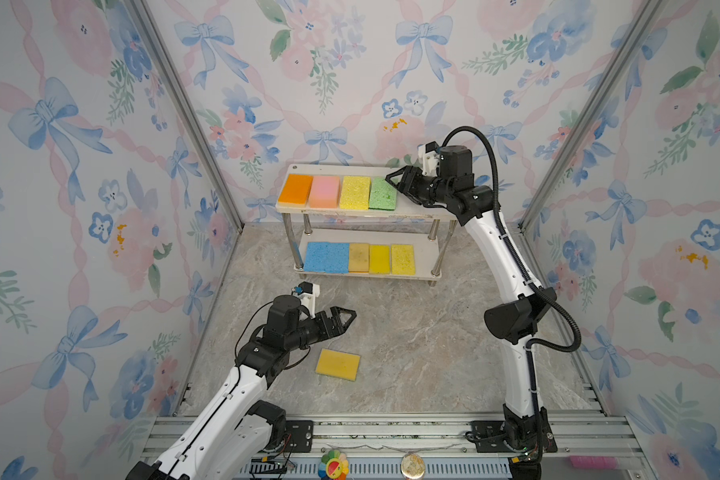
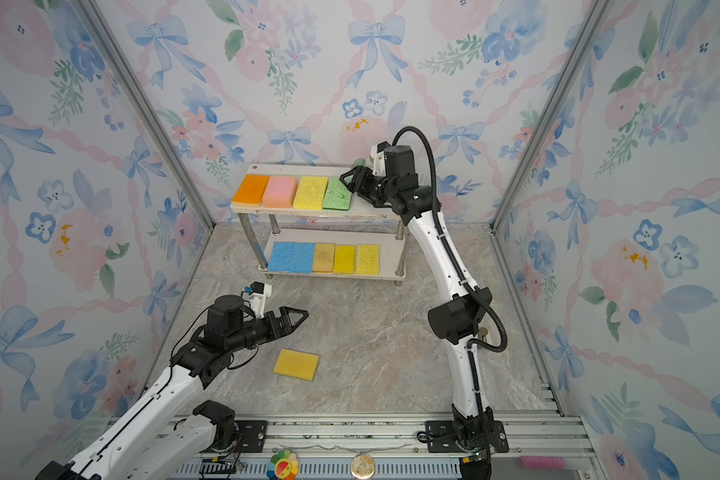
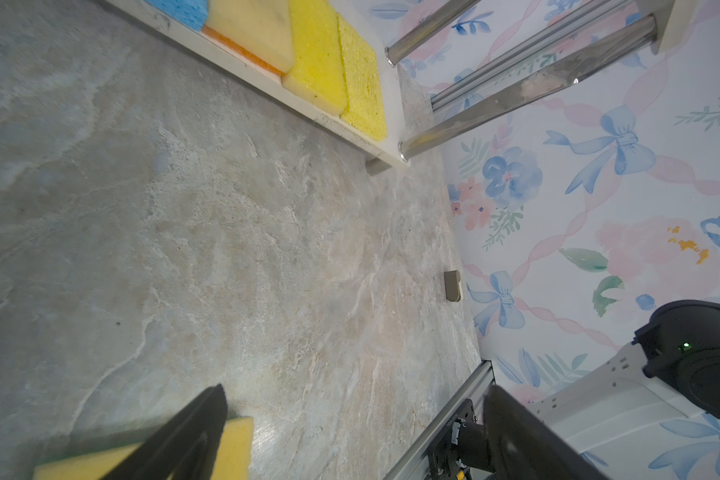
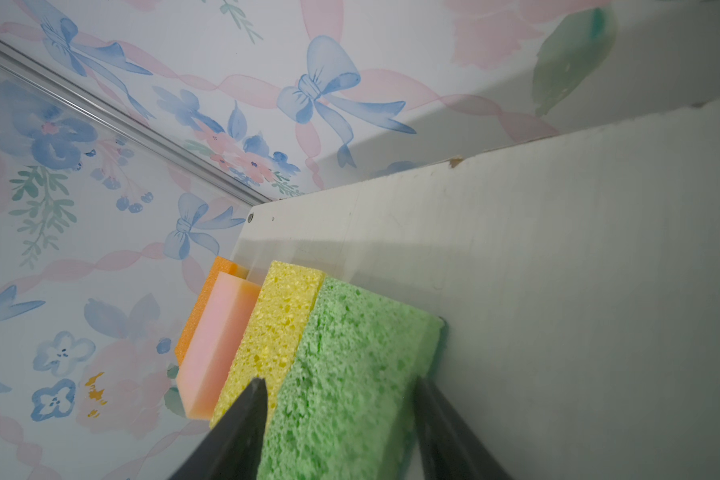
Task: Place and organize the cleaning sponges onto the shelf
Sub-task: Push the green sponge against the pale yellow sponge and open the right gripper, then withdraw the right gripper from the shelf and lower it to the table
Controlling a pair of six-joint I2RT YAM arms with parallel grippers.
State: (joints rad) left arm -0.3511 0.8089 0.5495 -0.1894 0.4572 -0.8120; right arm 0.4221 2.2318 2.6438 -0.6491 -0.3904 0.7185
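R gripper [image 1: 391,183] at green sponge [image 1: 383,194] on the shelf [image 1: 333,170]; one sponge left to go.
Top tier row: orange, pink, yellow, green, edges touching. Green lies flat at the row's end w/ R jaws partway open astride it; whether they pinch it can't be told. Lower tier holds five. Nxt, prob.: R frees it & lifts clear w/o dragging the row. L gripper [image 1: 350,316] hovers, jaws wide & empty, near the last yellow sponge [image 1: 337,364] on the floor. Free room is right of green, but R arm covers it; metal legs [image 1: 443,248] hem the lower tier.
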